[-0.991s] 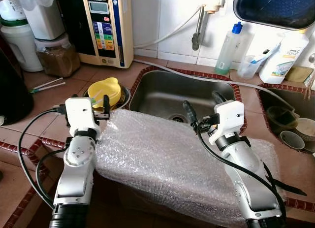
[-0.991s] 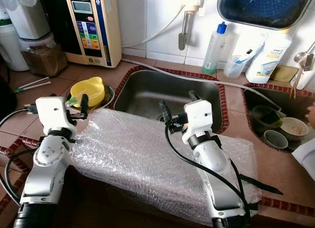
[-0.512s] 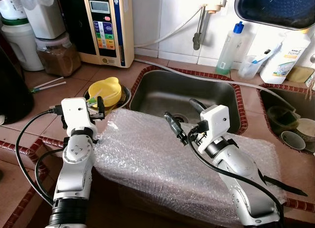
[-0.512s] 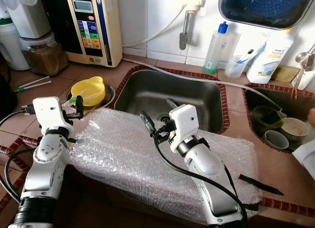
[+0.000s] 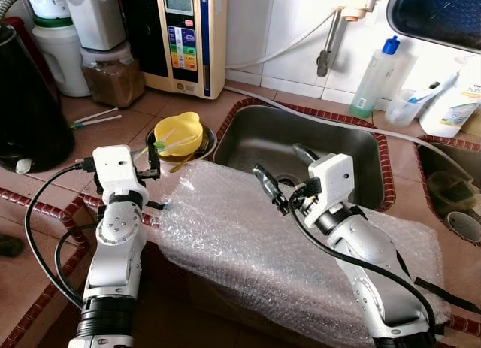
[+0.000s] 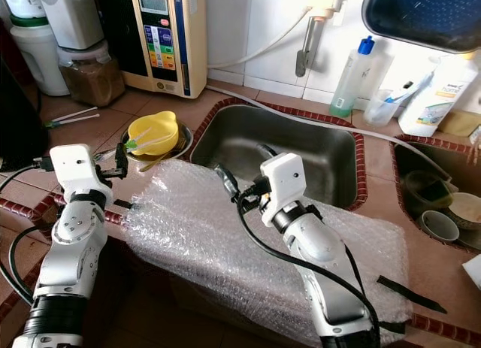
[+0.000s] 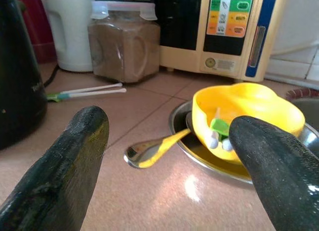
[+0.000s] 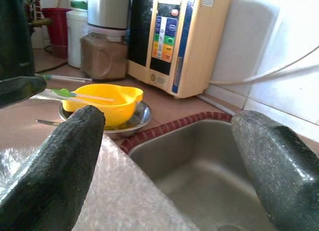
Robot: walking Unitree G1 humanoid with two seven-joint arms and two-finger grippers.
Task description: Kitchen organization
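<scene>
Well, both pairs of black fingers stand wide apart with nothing between them: the left gripper [image 5: 148, 158] hovers low over the tiled counter [image 5: 52, 167], aimed at the yellow plastic bowl [image 5: 177, 133] in its shallow steel dish [image 6: 180, 147], likely to collect it. Further right, the right gripper [image 6: 242, 167] hangs above the bubble-wrapped bundle [image 5: 248, 243] near the steel sink [image 5: 308, 137].

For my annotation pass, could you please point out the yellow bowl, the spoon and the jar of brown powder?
yellow bowl [image 7: 249, 109]: left wrist view, on its front wall.
spoon [image 7: 142, 152]: left wrist view, on its shiny bowl end.
jar of brown powder [image 7: 123, 49]: left wrist view, on its front face.
</scene>
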